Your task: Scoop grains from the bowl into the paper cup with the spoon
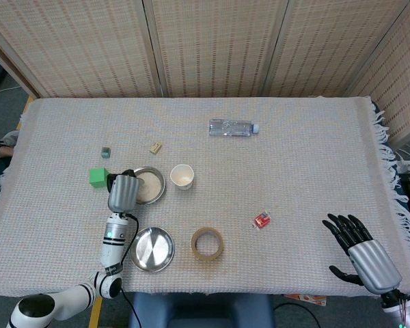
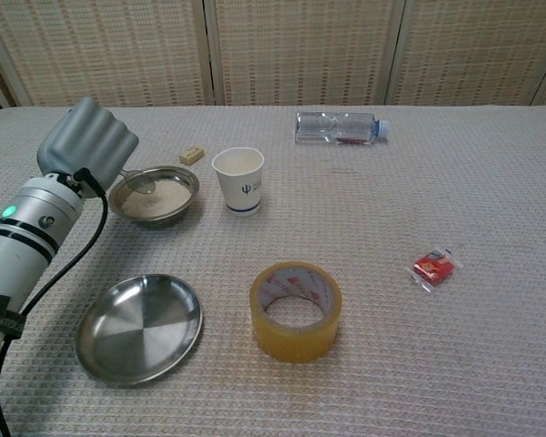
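- Head view, left side: left hand [image 1: 123, 192] hangs back-up over the nine o'clock rim of the bowl [image 1: 150, 184]; the fingers are tucked under and hidden, so the grip cannot be told from above.
- Grains fill that bowl, pale and flat, and the paper cup [image 1: 182, 176] stands upright just beside it at three o'clock, apart from the rim.
- Right hand [image 1: 361, 248] rests near the table's four o'clock corner, well apart from everything, its dark fingers spread and holding nothing.
- Green block [image 1: 98, 176] sits at nine o'clock of the left hand; a small dark cube [image 1: 106, 151] and a tan eraser [image 1: 155, 147] lie further back.
- Empty steel plate [image 1: 152, 249] lies at six o'clock of the bowl, with a tape roll [image 1: 207, 243] just beside it at three o'clock.
- Water bottle [image 1: 232, 127] lies on its side toward twelve o'clock; a red packet [image 1: 262, 220] sits between the tape roll and the right hand.
- Chest view: the left hand [image 2: 89, 138] is closed on the handle of a spoon [image 2: 143, 180], whose metal scoop hangs over the grains at the bowl's [image 2: 175, 208] nine o'clock side.
- Paper cup [image 2: 239, 179] stands at three o'clock of the bowl, showing a blue mark.
- Steel plate [image 2: 138, 327] and tape roll [image 2: 295, 310] lie nearest the camera; the right hand is outside this view.
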Tool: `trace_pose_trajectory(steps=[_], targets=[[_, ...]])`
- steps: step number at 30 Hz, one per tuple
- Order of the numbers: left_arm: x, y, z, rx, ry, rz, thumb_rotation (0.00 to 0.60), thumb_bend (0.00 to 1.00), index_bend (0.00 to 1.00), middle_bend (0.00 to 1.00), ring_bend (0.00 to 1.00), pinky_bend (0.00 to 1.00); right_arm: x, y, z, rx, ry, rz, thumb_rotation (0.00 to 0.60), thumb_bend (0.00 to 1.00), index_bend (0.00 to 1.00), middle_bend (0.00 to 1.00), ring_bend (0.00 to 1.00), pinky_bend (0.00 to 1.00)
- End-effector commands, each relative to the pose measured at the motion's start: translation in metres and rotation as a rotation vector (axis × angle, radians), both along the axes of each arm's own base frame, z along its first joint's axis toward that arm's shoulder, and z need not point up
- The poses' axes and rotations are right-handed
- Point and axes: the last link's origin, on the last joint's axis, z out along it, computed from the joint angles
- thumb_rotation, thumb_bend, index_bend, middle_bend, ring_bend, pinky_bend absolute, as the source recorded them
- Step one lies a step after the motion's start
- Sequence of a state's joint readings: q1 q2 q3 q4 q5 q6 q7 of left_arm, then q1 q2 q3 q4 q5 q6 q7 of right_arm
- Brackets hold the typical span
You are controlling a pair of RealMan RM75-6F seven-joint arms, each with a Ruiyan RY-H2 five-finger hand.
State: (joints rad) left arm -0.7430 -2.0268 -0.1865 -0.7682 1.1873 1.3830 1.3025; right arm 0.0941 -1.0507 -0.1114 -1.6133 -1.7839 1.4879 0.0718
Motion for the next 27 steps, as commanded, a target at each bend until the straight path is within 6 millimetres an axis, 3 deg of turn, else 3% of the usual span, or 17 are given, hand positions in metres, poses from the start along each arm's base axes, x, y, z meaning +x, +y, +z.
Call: trace_pose_trajectory(steps=[1,27], targets=[[0.0,-0.002,-0.003,-0.006,0.006,-0.011,0.6,0.38,0.6,1.0,1.0,1.0,0.0,0.0,0.0,0.002,0.0,-0.001,0.6,0.09,0.0,0.0,0.0,0.0],[-0.007,-0.01,-0.016,-0.063,0.028,-0.031,0.6,0.39,0.6,1.0,1.0,1.0,0.002,0.005,0.0,0.058,-0.031,0.004,0.6,0.09,0.0,0.0,0.0,0.0]])
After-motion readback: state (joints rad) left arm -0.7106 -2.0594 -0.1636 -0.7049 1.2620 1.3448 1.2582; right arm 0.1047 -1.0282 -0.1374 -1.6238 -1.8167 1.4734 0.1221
